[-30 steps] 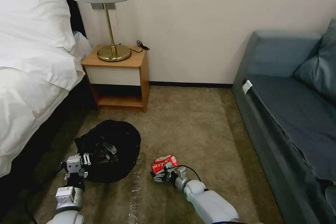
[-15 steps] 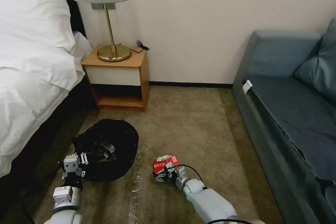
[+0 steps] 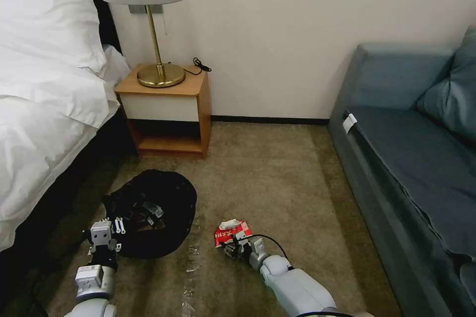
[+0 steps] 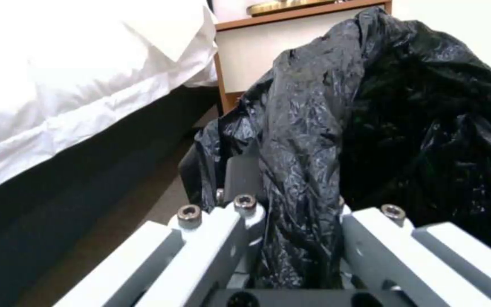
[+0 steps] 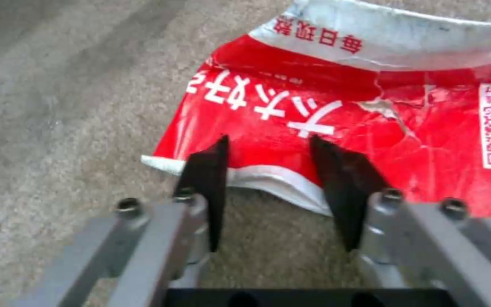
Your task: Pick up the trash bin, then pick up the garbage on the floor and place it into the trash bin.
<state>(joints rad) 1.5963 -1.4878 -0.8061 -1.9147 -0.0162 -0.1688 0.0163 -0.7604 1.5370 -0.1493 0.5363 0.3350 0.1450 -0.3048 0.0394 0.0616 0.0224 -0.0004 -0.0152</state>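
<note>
On the carpet (image 3: 277, 178) between the bed (image 3: 44, 124) and the blue sofa (image 3: 411, 158), your two arms were both low to the floor. Your left gripper (image 3: 119, 225) was clenched on the black liner bag (image 4: 325, 140) at the near rim of the trash bin (image 3: 153, 213), and the left wrist view showed the plastic bunched up between its fingers (image 4: 223, 238). You could see the bin from above with its dark mouth facing up and some small pale scraps inside, close to the side of the bed and in front of the wooden nightstand (image 3: 168, 104) that carried the brass lamp (image 3: 148, 20).

To your right of the bin, apart from it, the red-and-white packet (image 3: 230, 233) lay flat on the carpet. Your right gripper (image 3: 232, 249) sat at the packet's near edge with its fingers spread. In the right wrist view the two black fingertips (image 5: 211, 179) reached over the packet's (image 5: 336, 115) white-trimmed lower edge, one on either side of a patch of red printed surface, and they had not closed on it; whether they touched the packet I could not tell.
</note>
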